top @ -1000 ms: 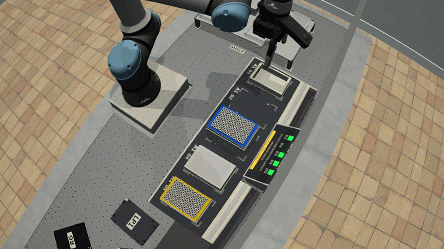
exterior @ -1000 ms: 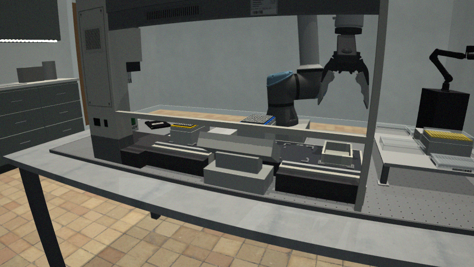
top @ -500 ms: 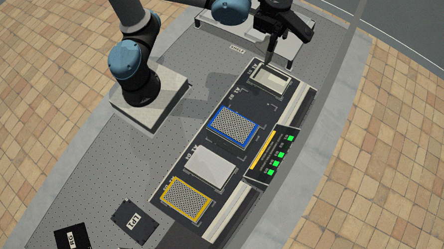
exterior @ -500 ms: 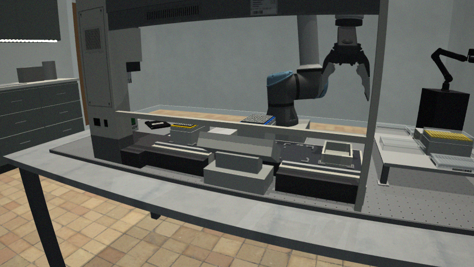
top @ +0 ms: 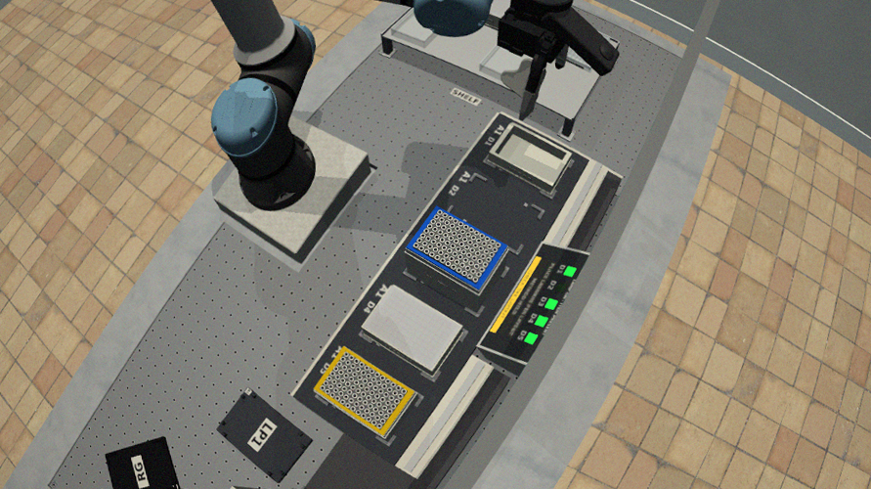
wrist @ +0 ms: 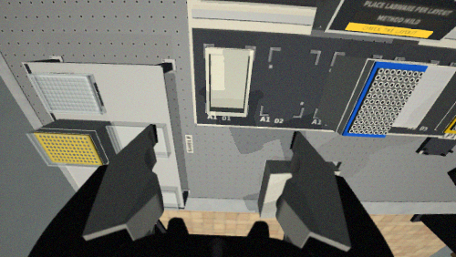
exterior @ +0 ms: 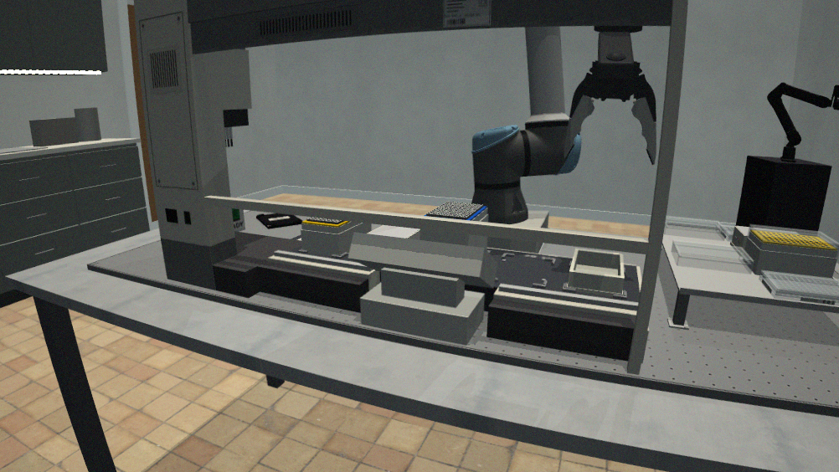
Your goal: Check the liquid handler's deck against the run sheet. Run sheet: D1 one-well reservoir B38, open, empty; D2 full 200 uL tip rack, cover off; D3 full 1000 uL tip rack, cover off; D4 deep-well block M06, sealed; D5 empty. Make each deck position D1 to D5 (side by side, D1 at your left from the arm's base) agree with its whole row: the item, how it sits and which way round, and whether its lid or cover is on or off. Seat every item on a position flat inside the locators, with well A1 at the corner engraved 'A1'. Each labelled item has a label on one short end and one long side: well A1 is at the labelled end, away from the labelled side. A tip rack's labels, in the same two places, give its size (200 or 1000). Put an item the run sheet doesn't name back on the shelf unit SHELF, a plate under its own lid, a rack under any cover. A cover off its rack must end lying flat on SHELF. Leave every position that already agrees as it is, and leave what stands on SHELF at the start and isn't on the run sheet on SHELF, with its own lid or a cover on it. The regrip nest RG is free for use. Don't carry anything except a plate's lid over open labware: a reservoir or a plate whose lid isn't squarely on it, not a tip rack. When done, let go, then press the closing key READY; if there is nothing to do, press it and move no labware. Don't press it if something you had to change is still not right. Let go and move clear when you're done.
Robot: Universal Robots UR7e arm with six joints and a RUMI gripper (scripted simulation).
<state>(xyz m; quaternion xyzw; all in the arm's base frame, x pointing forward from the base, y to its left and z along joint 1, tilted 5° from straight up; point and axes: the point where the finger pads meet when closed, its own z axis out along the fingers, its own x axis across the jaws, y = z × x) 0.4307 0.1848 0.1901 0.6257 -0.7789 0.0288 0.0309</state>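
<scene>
End effector (exterior: 615, 125) open, high beside SHELF (exterior: 704, 282)

Top: you look steeply down on the deck (top: 388, 314) from high up, far off.
Exterior: you look level from the deck's (exterior: 528, 266) far side, toward the arm's base.
Wrist: you look down past the gripper (wrist: 219, 191), closer.
Shared: deck (wrist: 292, 87) and shelf (wrist: 132, 91).

Floor (exterior: 246, 422) laid in tan brick-pattern tile beneath a grey table (exterior: 328, 375) on dark legs. Left of the table, a grey drawer cabinet (exterior: 70, 182) stands against the plain grey wall (exterior: 363, 117).
</scene>
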